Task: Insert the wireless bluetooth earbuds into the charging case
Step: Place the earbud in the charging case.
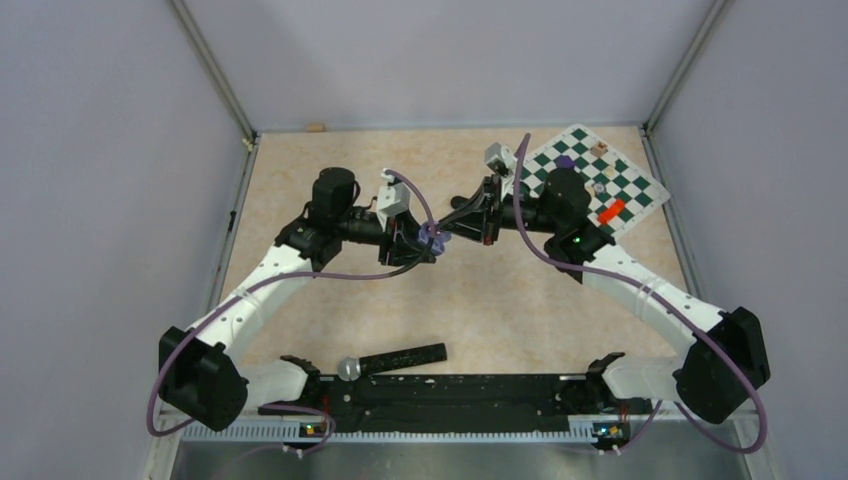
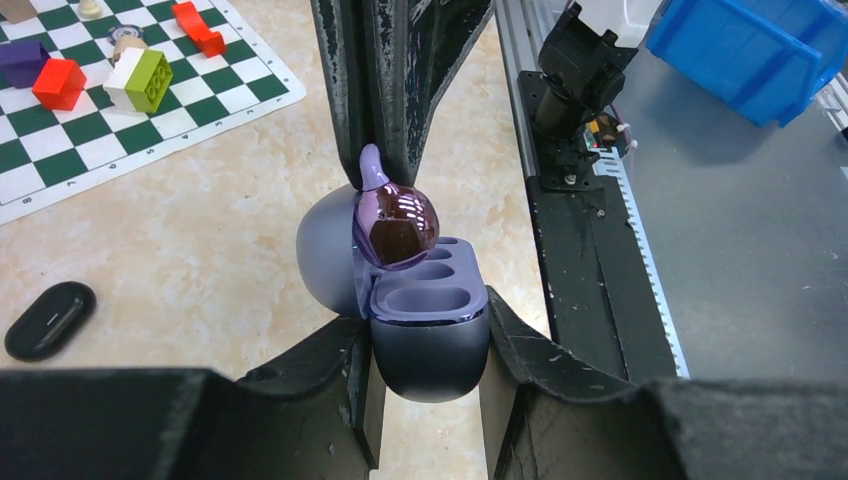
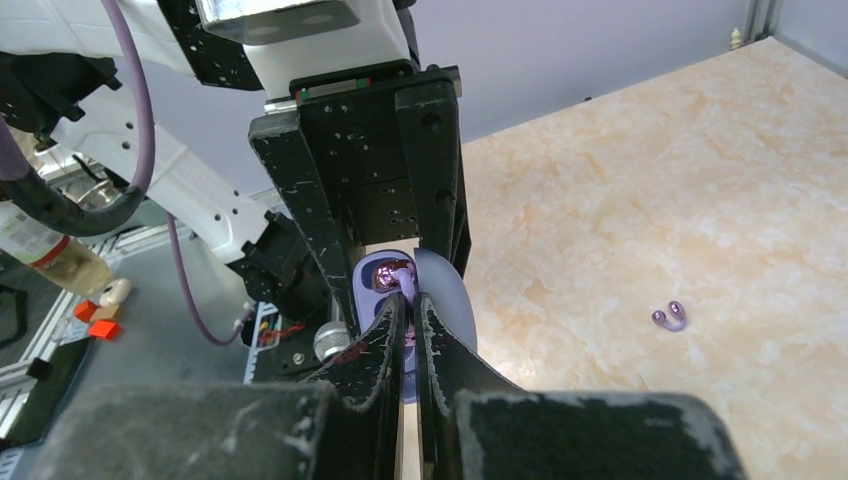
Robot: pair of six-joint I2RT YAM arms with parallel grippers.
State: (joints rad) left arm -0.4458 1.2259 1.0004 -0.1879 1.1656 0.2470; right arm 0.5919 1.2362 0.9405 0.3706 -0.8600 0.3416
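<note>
From above, the two arms meet over the middle of the table (image 1: 480, 310). The left gripper (image 1: 420, 243) holds the charging case (image 1: 432, 237), which is just a little purple blob from here. The right gripper (image 1: 465, 224) points right at it, tips almost touching it. A chessboard (image 1: 635, 185) with small coloured blocks lies in the far right corner. A long black stick (image 1: 400, 358) with a round silver end lies near the arm bases.

From the left wrist, two black fingers squeeze the case from both sides. The grip is narrow and tight. The case stands up with its lid flipped back. It is smooth and round like an egg, dull grey-lilac outside. Inside is a shiny purple tray with several oval holes. An earbud (image 2: 397, 225) sits at the far hole. It is glossy and dark, round like a bead, with a small lilac stem sticking up. The right gripper comes down from above and pinches that stem. The near hole is empty. A closed black oval case (image 2: 50, 318) lies flat on the table, well apart.

From the right wrist, the right fingers are pinched nearly together on the stem. A second bud (image 3: 670, 317), tiny and lilac, lies on the table far off to the side. The table is pale and smooth, like marble.

I think the first bud is nearly in but not pushed down yet. It needs a gentle press, then letting go. An empty hole probably waits for the bud on the table.
</note>
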